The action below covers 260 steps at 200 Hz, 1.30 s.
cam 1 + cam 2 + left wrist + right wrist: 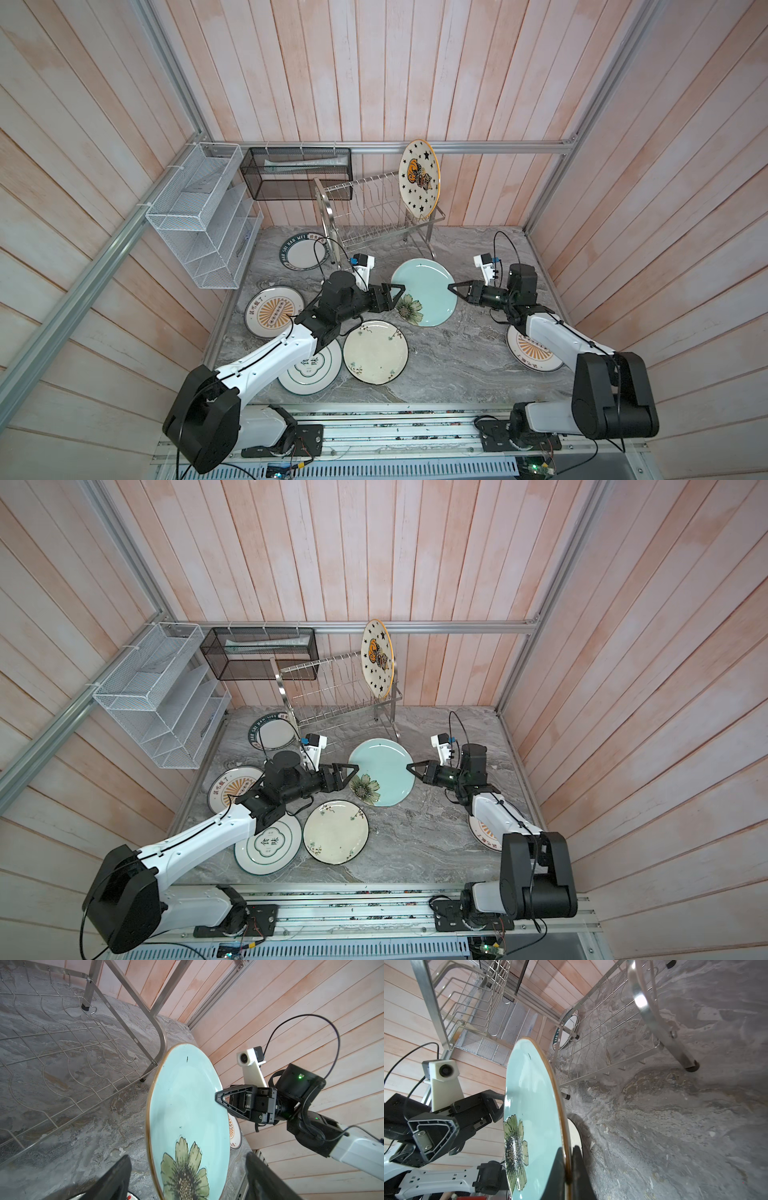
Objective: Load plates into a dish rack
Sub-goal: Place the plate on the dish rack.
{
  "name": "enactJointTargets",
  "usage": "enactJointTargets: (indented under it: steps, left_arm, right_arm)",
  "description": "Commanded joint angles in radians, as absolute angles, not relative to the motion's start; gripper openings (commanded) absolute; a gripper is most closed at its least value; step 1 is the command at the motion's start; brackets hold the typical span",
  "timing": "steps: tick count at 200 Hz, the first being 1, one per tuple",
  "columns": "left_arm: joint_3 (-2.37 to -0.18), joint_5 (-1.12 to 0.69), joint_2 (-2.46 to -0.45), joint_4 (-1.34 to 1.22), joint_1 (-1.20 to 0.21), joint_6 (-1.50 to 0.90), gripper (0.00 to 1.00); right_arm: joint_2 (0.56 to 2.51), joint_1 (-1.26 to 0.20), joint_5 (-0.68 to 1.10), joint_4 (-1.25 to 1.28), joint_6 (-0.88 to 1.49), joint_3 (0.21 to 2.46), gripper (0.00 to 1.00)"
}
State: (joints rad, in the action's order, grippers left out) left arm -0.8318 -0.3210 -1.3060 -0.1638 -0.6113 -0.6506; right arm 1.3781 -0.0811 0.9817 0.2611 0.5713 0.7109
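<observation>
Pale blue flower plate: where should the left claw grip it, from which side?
Grip the pale blue plate by its rim at the flower end, coming from the robot's left, opposite the right claw shut on the far rim. The rim is thin and seems raised off the table, so the left claw, jaws open there, can close with one finger on each face.

One plate (419, 178) in dish rack (365, 208), another plate (428, 286) before rack, above table (457, 365)
</observation>
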Motion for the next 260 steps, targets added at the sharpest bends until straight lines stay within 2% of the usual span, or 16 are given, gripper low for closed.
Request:
enactJointTargets:
  steps: [1, 66, 119, 131, 147, 186, 218, 260]
  left_arm:
    - [-0.816, -0.319, -1.304, -0.157, -0.611, -0.664, 0.84]
    - [-0.818, -0.340, -1.313, -0.157, -0.612, -0.668, 0.59]
    - [-0.812, -0.348, -1.308, -0.171, -0.612, -0.673, 0.47]
    - [-0.811, -0.349, -1.307, -0.173, -0.612, -0.675, 0.40]
    - [-0.809, -0.344, -1.305, -0.173, -0.611, -0.679, 0.26]
    - [-0.801, -0.338, -1.295, -0.183, -0.612, -0.686, 0.15]
    - [-0.794, -0.333, -1.282, -0.194, -0.612, -0.686, 0.02]
    - [-0.768, -0.326, -1.262, -0.252, -0.612, -0.711, 0.00]
  right_arm:
    - [1.356, -0.102, 1.058, 0.346, 0.582, 0.747, 0.00]
    - [1.351, -0.130, 1.084, 0.431, 0.628, 0.732, 0.00]
    - [1.349, -0.138, 1.095, 0.466, 0.633, 0.724, 0.00]
    - [1.350, -0.141, 1.095, 0.472, 0.634, 0.721, 0.00]
    - [1.350, -0.143, 1.100, 0.481, 0.637, 0.719, 0.00]
    - [1.351, -0.166, 1.110, 0.512, 0.649, 0.722, 0.00]
    - [1.359, -0.178, 1.126, 0.538, 0.661, 0.723, 0.00]
    - [1.353, -0.190, 1.148, 0.557, 0.649, 0.707, 0.01]
